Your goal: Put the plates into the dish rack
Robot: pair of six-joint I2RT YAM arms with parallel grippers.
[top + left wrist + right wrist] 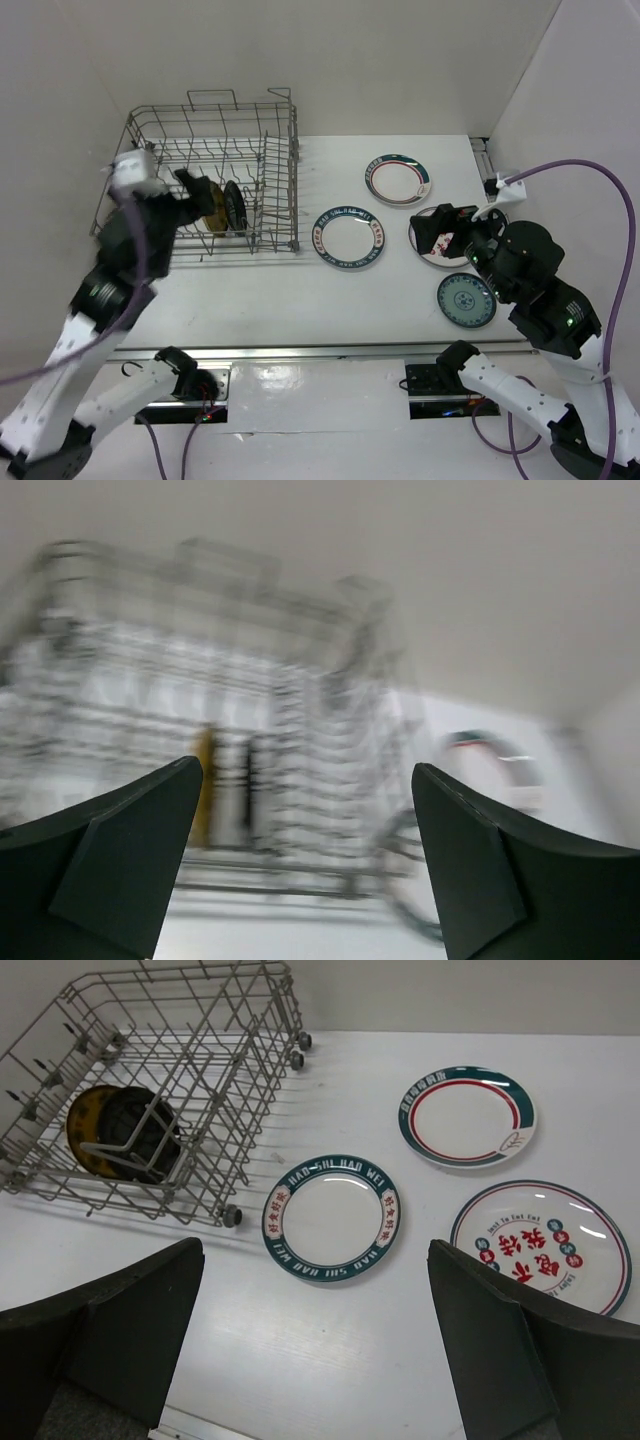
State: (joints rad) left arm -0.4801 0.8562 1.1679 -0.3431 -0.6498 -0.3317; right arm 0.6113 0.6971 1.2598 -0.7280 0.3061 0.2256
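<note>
Nearest overhead, my right gripper [441,228] hangs spread above the red-patterned plate [430,260]. My left gripper [192,184] is high above the table, well away from the two standing plates in the dish rack [215,140].

Left wrist: blurred, jaws wide, empty.

Right wrist: jaws wide, empty; three white plates [331,1217] lie flat on the table [330,1360]. Two look loaded; next I must pinch a rim.

The left wrist view is motion-smeared: ahead of the left hand [305,772] the dish rack [150,670] is a grey blur, and the yellow plate [205,780] and black plate [247,785] inside it show only as streaks. Seen from above, the right hand [434,228] hides much of the red-patterned plate [431,259] beneath it.
</note>
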